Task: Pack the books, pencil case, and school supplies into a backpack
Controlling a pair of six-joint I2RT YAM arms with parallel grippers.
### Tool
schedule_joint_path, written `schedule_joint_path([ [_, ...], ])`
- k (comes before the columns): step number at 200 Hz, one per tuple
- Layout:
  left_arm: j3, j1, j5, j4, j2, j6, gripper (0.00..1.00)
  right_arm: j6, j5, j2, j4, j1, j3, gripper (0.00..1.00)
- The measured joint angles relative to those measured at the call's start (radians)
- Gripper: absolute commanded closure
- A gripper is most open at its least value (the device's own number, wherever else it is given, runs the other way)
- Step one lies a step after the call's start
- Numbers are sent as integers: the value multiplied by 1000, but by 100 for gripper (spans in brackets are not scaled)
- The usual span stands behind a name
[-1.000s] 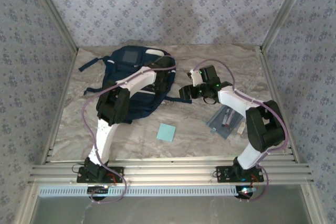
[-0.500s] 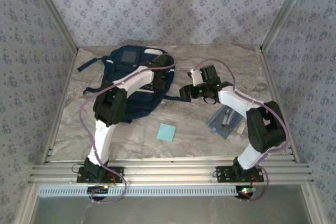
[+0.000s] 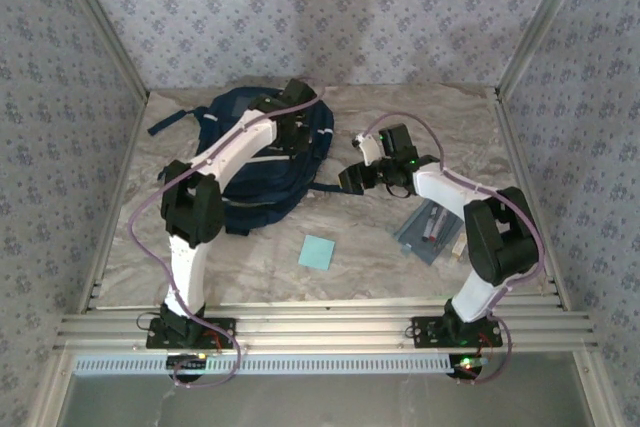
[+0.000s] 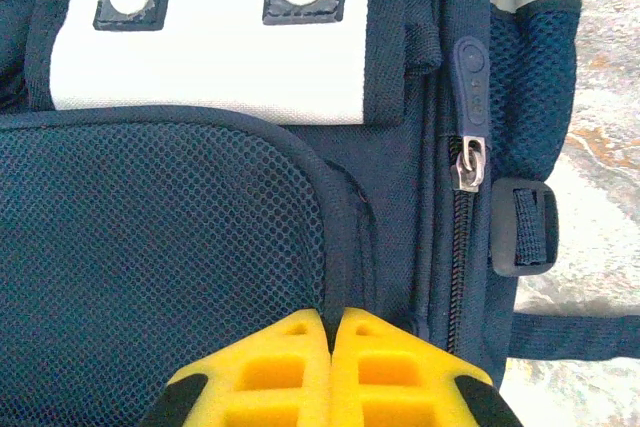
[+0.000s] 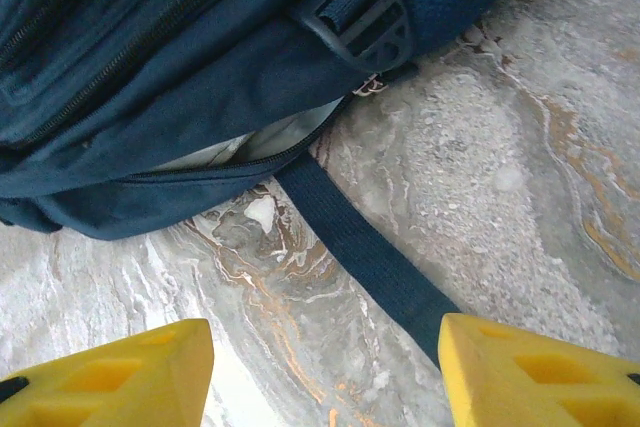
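The backpack (image 3: 255, 162) lay in the upper left of the table (image 3: 375, 272) in the top view, with the left arm bent across it. In the left wrist view, the left gripper (image 4: 332, 315) was closed tight at the bottom centre of the frame. Its yellow fingers met on the seam where the mesh pocket joined the front panel, but I could not tell whether a fold of fabric was caught between them. A zipper pull (image 4: 468, 162) hung just right of that seam, above a black buckle (image 4: 522, 227).

The right gripper (image 5: 325, 367) stood wide and held nothing. It hovered above bare table beside the bag's edge, with a dark strap (image 5: 370, 257) running out between its fingers. Above the strap a zip opening gaped slightly and something pale showed inside, though what it was could not be made out. The pencil case (image 3: 428, 232) lay at centre right and the small blue pad (image 3: 317, 251) sat at lower centre, both well apart from the bag.

The step appeared to be opening the bag's mouth. To do it well, the left gripper should lift gently and hold steady so the slit widens. The right should aim for the lip of the opening or the pull — not the strap, which could snag and drag the whole bag.
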Motion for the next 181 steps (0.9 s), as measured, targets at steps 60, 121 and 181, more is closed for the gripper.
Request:
schedule_joint_path([
  [60,82,15,27,-67,-5,18,100,-59,-63,150,62,3,79,37],
  [121,213,20,46,-138,-5,23,100,-70,-72,230,120,43,126,36],
  [181,247,20,56,-168,-5,24,100,-105,-79,308,175,65,202,36],
])
